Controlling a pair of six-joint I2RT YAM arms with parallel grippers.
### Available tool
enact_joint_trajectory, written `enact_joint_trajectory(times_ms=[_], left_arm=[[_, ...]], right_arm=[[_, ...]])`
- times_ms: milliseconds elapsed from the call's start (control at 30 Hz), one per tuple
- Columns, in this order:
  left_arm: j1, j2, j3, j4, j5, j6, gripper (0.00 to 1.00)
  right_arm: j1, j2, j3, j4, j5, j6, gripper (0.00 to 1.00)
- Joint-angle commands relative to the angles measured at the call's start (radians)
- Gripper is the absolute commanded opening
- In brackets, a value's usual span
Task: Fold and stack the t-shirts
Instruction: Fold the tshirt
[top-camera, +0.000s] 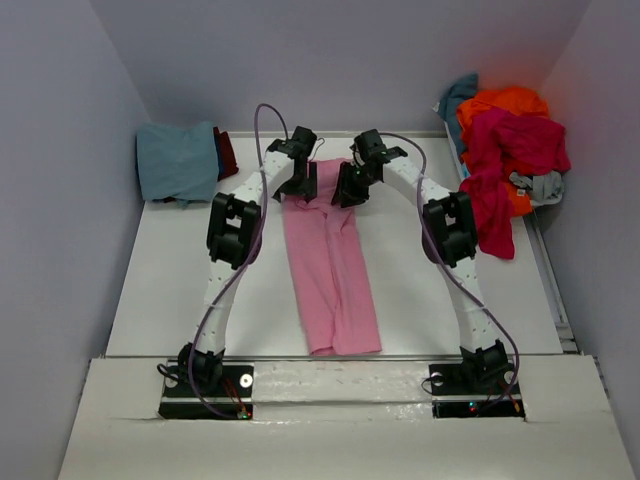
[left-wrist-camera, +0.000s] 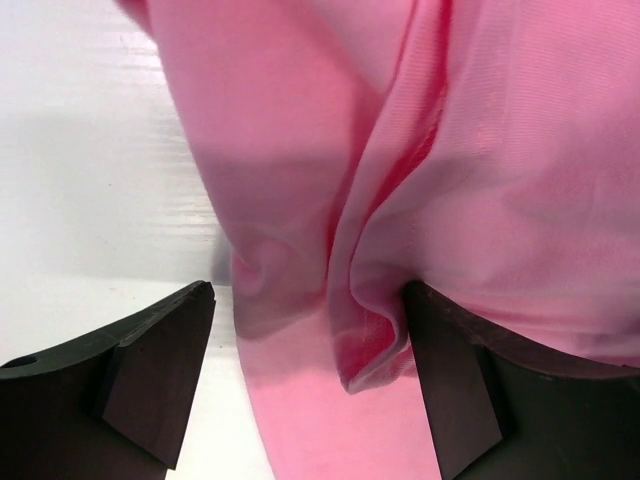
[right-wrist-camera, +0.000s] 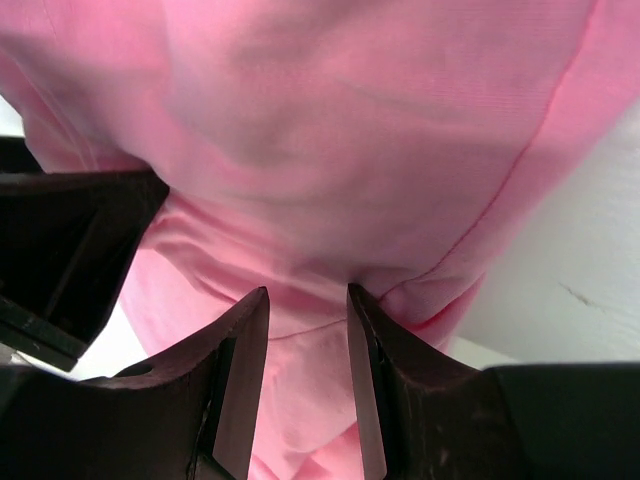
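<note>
The white worktop (top-camera: 180, 280) carries a pink t-shirt (top-camera: 335, 280) folded into a long strip down its middle, from the far side to the near edge. A loose pile of shirts (top-camera: 505, 140) sits at the far right and a folded teal-blue shirt (top-camera: 178, 160) at the far left. At the strip's far end, the left gripper (left-wrist-camera: 308, 292) has its jaws spread around bunched cloth, while the right gripper (right-wrist-camera: 306, 290) has its jaws part open at a fold of the pink t-shirt.

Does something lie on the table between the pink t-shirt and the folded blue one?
Yes, a dark red folded cloth, right beside the blue one. The rest of the table between the pink t-shirt and the folded blue t-shirt is bare; only the left arm reaches over that stretch.
</note>
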Motion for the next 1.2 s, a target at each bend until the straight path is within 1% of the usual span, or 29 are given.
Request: enact_joint_trajectory(times_ms=[0,167,300,333,367,467,833,1000,1167], left_arm=[[-0.012,0.086,0.031,-0.008,-0.069,0.029,0.88],[-0.041,0.12,0.052,-0.005,-0.063,0.04,0.88],[-0.041,0.126,0.052,0.002,-0.057,0.046,0.88],[-0.041,0.127,0.051,0.002,-0.057,0.051,0.88],[-0.041,0.13,0.051,0.004,-0.056,0.052,0.88],[-0.041,0.133,0.055,0.005,-0.045,0.054,0.88],[-0.051,0.15,0.063,0.019,-0.005,0.061,0.88],[-0.051,0.146,0.075,0.022,-0.016,0.057,0.88],[-0.051,0.098,0.092,0.031,-0.062,0.043,0.89]], right_arm=[[-0.019,-0.064,-0.042,-0.059,0.082,-0.048,0.43],[-0.019,-0.074,-0.037,-0.075,0.114,-0.052,0.43],[-0.019,-0.036,0.033,-0.112,0.16,-0.057,0.43],[-0.019,-0.009,0.077,-0.129,0.163,-0.054,0.44],[-0.019,-0.008,0.078,-0.129,0.161,-0.054,0.44],[-0.038,0.056,0.177,-0.158,0.155,-0.028,0.44],[-0.079,0.151,0.317,-0.171,0.122,-0.014,0.46],[-0.079,0.139,0.337,-0.141,0.115,-0.039,0.5],[-0.079,0.067,0.307,-0.109,0.103,-0.057,0.54]])
